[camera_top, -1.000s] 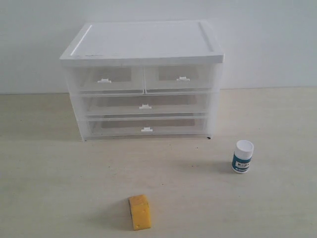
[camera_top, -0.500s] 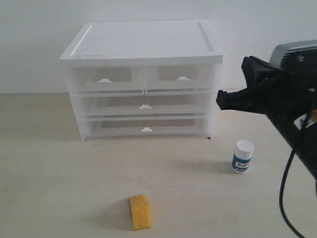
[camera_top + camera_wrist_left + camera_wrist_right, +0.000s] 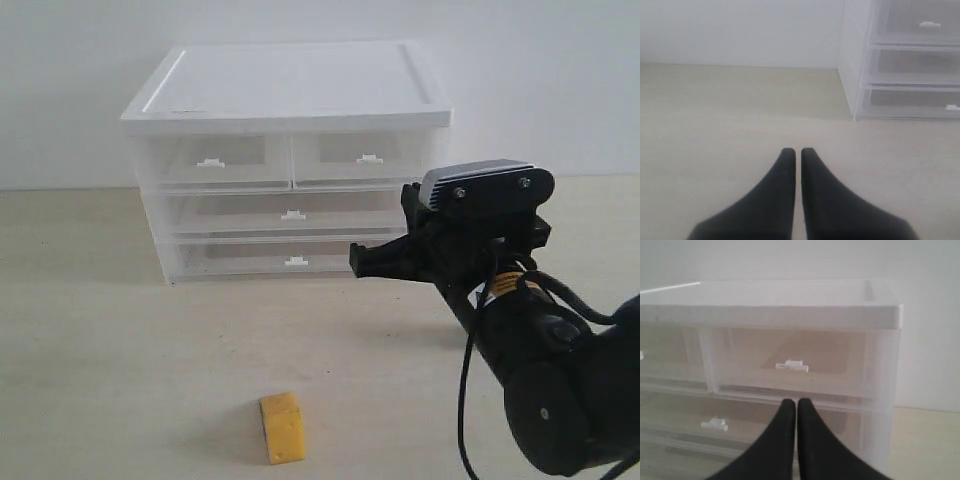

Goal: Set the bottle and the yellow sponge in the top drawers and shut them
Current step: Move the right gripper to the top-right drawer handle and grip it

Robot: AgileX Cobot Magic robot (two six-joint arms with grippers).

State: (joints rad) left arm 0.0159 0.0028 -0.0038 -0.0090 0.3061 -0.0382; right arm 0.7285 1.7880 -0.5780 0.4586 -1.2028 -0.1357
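The yellow sponge lies on the table near the front, left of my right arm. The arm hides the bottle in the exterior view, and neither wrist view shows it. Both top drawers are closed: the left one and the right one. My right gripper is shut and empty, hovering before the cabinet's right front, just below the right top drawer's white handle tab. My left gripper is shut and empty over bare table left of the cabinet, outside the exterior view.
The white cabinet stands at the back against the wall, with two closed full-width drawers under the top ones. My right arm's black body fills the lower right of the exterior view.
My right arm came in from the right and has swung left and down in front of the cabinet, now covering the bottle. The sponge and drawers have not moved.
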